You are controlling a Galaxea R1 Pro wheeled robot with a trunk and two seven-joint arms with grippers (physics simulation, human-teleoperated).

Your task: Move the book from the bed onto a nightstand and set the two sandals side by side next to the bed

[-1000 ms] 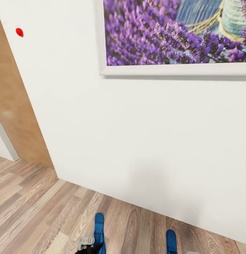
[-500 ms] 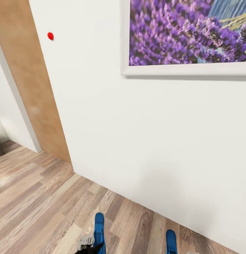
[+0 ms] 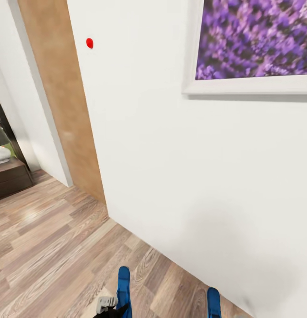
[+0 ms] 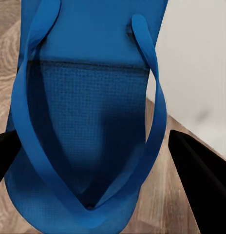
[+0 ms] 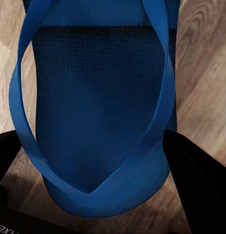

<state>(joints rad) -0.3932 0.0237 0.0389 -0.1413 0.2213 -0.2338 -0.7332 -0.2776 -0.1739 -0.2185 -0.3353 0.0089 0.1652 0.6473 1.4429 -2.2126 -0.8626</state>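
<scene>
I hold two bright blue sandals above the wood-plank floor. In the head view the left sandal (image 3: pixel 123 287) sticks out forward from my left gripper (image 3: pixel 110 308) at the bottom edge, and the right sandal (image 3: pixel 214 302) rises from the bottom edge further right. Up close, the left gripper (image 4: pixel 101 161) is shut on the left sandal (image 4: pixel 88 112), with a black finger on each side. The right gripper (image 5: pixel 101 165) is likewise shut on the right sandal (image 5: pixel 98 97). The book, the bed and the nightstand are out of view.
A white wall (image 3: pixel 171 168) stands close ahead, with a framed lavender picture (image 3: pixel 255 39) and a small red dot (image 3: pixel 89 43) on it. Left of it are a tan wooden door (image 3: pixel 65 97) and a dark brown cabinet (image 3: pixel 10 176). Wood floor (image 3: pixel 52 247) stretches to the left.
The camera has swung left: the wall picture slid right, as did the door, and the dark cabinet came into view. Both sandals stay in the grippers at the same spot in the picture.
</scene>
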